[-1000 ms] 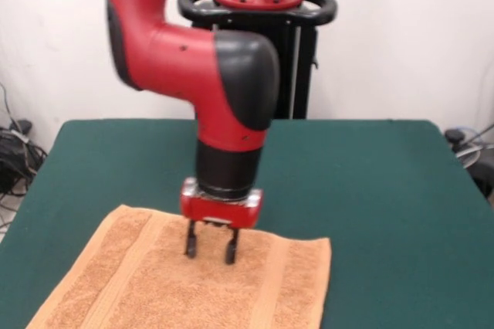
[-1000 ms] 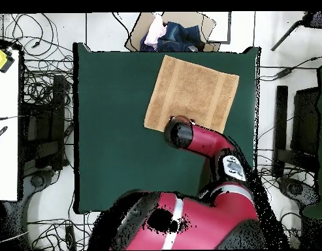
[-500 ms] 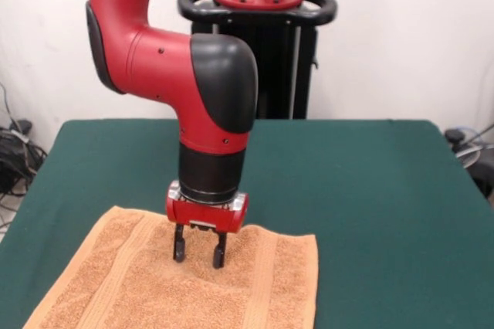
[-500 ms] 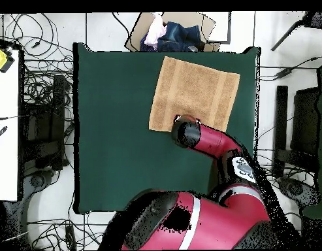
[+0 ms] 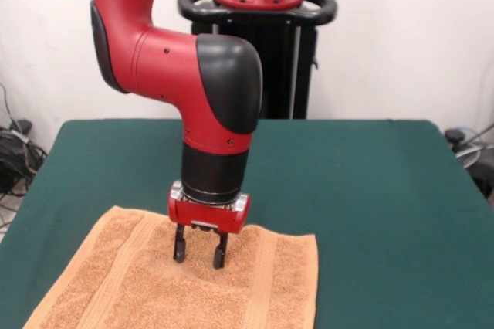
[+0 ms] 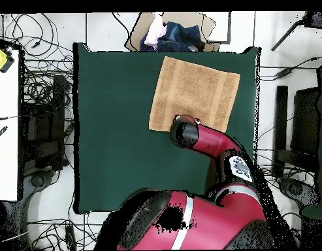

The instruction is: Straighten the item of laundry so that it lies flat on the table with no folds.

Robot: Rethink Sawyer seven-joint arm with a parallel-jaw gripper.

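The hand [image 5: 199, 254] points straight down over the towel [image 5: 154, 290], its two black fingers [image 5: 180, 248] parted with a clear gap between them, gripping nothing. The fingertips sit at the pile of the cloth or just above it; the front view does not settle whether they touch. Directly under and around the hand, the towel lies spread on the dark green worktop [image 5: 370, 190], with no fold showing in either view. In the front view the hand stands just inside the towel's far edge, and the cloth runs out from there toward the picture's bottom, where it is cut off. Two flat woven bands [image 5: 261, 283] run lengthwise through the terry, one to each side of the hand.

From overhead, the towel [image 6: 193, 91] is a slightly skewed rectangle lying near the worktop [image 6: 117, 131] edge farthest from the robot's base, and the red arm [image 6: 209, 140] covers the hand and part of the towel's closest edge. Beyond that far edge lies a heap of cloth [image 6: 166, 33].
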